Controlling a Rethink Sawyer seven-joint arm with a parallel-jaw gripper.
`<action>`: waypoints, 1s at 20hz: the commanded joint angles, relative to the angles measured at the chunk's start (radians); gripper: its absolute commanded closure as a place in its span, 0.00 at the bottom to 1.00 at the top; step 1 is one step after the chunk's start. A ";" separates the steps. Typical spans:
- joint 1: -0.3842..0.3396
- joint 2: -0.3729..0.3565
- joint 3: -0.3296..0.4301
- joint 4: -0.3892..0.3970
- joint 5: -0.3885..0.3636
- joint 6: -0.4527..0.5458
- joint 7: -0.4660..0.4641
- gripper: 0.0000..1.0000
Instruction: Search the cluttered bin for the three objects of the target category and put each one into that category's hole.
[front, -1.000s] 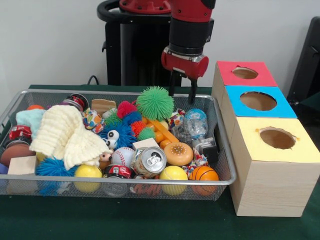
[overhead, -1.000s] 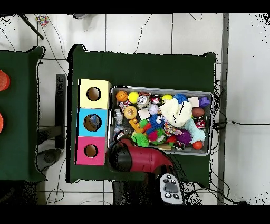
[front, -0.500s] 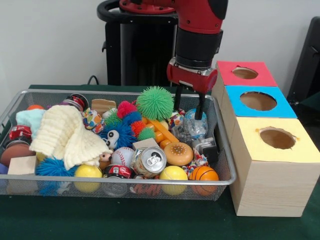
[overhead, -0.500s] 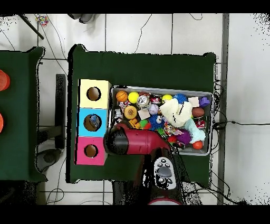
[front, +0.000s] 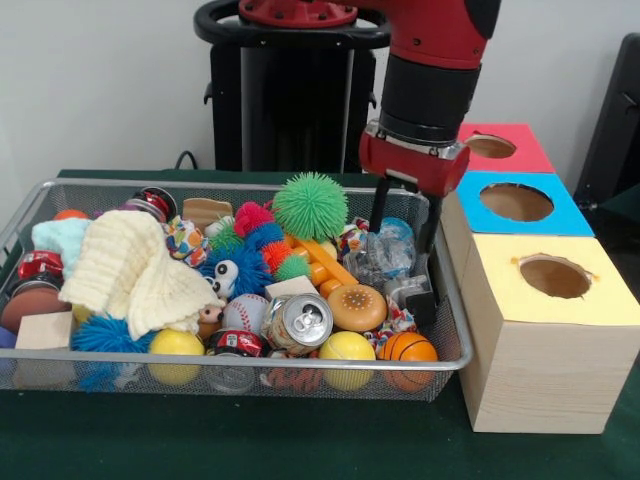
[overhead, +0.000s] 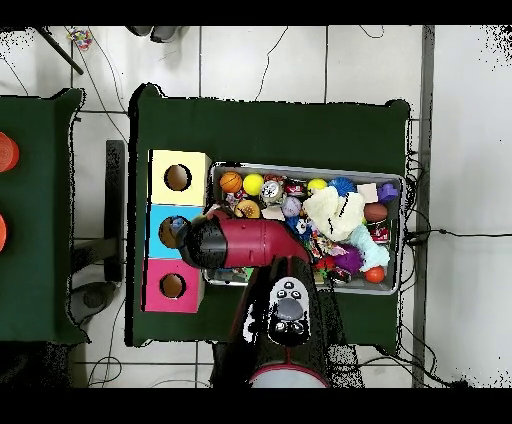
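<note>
From the front, the claw (front: 402, 220) is hanging spread and empty at right of centre, just above a crinkly clear plastic ball (front: 388, 246) in the wire mesh bin (front: 452, 330). Wooden boxes with round holes (front: 553, 274) are standing right.

From overhead, the red arm (overhead: 240, 243) is covering the bin's left end on the green tabletop (overhead: 270, 130).

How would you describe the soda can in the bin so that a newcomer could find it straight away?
Look in the wire bin, along its near wall. The soda can lies tipped between a baseball and a yellow ball, the only shiny silver top with a pull tab.
</note>
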 joint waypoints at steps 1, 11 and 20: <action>-0.008 0.097 0.009 -0.088 0.023 -0.045 0.116 0.00; -0.131 0.107 0.079 0.096 -0.070 -0.278 0.065 0.00; -0.104 0.240 -0.001 0.148 -0.075 -0.494 0.129 0.00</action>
